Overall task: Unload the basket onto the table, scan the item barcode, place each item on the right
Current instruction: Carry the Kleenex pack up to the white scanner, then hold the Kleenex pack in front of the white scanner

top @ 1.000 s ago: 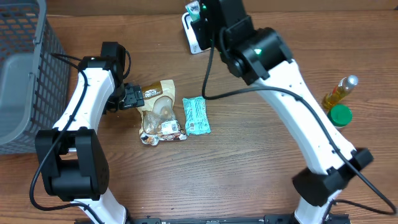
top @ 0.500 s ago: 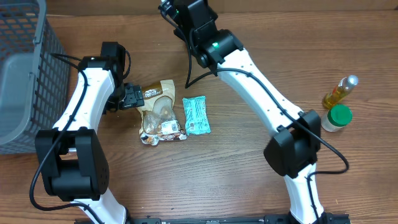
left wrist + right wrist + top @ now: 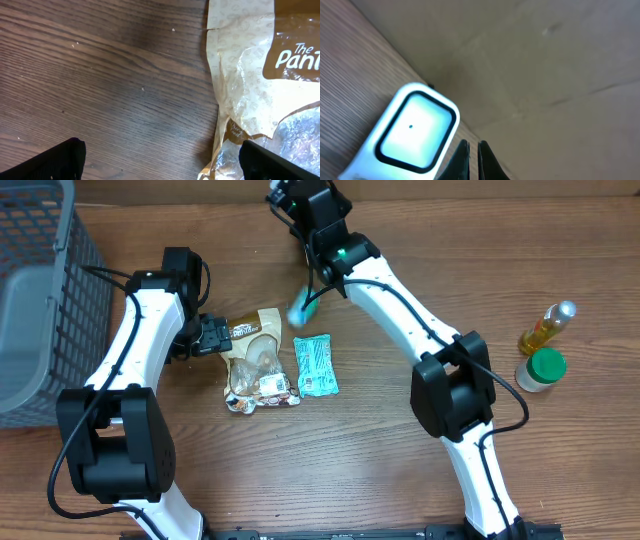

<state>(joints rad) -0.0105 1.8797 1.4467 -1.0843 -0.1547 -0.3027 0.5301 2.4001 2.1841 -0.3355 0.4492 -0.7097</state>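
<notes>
- The grey wire basket [image 3: 35, 300] sits at the table's left edge, well apart from the work.
- My left gripper [image 3: 212, 337] is released, jaws spread wide and empty. It hovers low over the wood, left of the table's centre.
- The snack bag [image 3: 256, 362] lies flat just right of that gripper. In the left wrist view its torn-looking film edge [image 3: 235, 85] runs in beside the right-hand finger [image 3: 280, 161], with bare wood under most of the gap.
- I judge the bag light, soft and crinkly, with slick film that will slide and buckle. I'd pinch the flat sealed end nearest the gripper, not the lumpy middle, to spare the contents.
- A white label shows at the bag's near end, possibly the barcode, but it is too small to read.
- A teal packet [image 3: 316, 366] lies just beside the bag, on its right.
- My right gripper [image 3: 472, 157] is clenched with nothing between its tips, up by the table's far edge.
- The scanner [image 3: 415, 127] sits just beside those tips, but I cannot tell whether they touch it.
- A smeared pale shape shows just beyond the teal packet in the overhead view, but it is too blurred to name.
</notes>
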